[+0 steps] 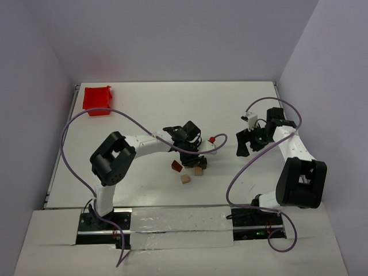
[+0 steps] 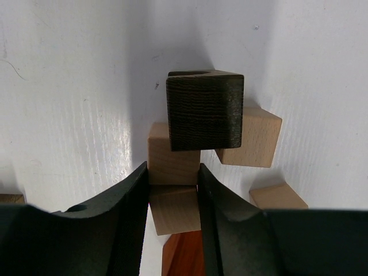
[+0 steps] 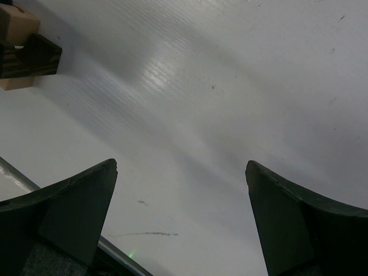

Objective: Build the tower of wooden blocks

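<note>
I am working over a white tabletop (image 1: 144, 115) walled at 9, 12 and 3 o'clock. A red bin (image 1: 98, 100) is sitting in the 10 o'clock corner, and open room is lying around the middle. My left arm is reaching from its 7 o'clock base toward the centre, elbow raised, wrist pointing down. My left pincer (image 2: 172, 172) is pressing both pads against a light block (image 2: 174, 152), jaws narrow. A dark block (image 2: 204, 109) is overlapping it at 12 o'clock, and a loose cube (image 2: 250, 138) is lying at 2 o'clock. The blocks are sitting just right of centre, low on the table and close together: light and dark. My right pincer (image 3: 181, 167) is hanging at 3 o'clock, spread wide and holding nothing.
</note>
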